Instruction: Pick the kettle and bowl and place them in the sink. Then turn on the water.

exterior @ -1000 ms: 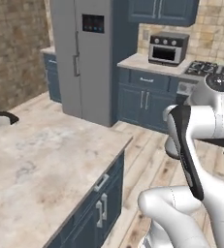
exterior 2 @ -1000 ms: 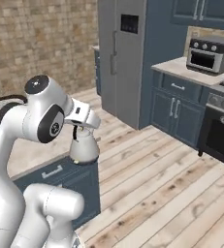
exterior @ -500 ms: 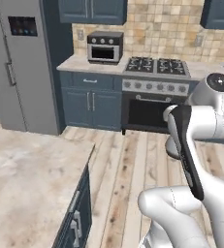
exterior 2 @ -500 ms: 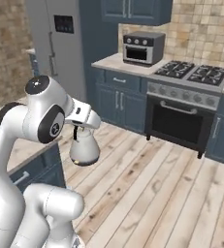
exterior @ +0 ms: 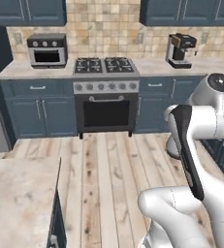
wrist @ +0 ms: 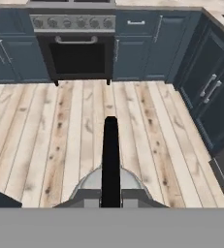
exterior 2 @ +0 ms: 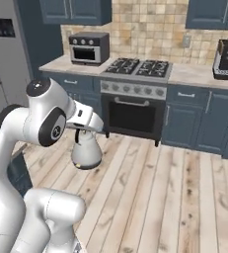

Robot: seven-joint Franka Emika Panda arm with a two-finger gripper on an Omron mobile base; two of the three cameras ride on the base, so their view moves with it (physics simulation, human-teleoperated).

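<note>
The silvery-grey pear-shaped kettle [exterior 2: 86,152] hung upright in mid-air above the wooden floor, its thin black arched handle [wrist: 111,157] uppermost.

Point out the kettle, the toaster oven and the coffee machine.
kettle [exterior 2: 86,152]: right base view, silvery body.
toaster oven [exterior 2: 89,48]: right base view, front door.
coffee machine [exterior: 181,49]: left base view, dark body.

My white arm carries the small pear-shaped silvery-grey kettle [exterior 2: 86,151] above the pale plank floor [exterior 2: 174,197], facing a black-doored oven [exterior 2: 131,114].
</note>
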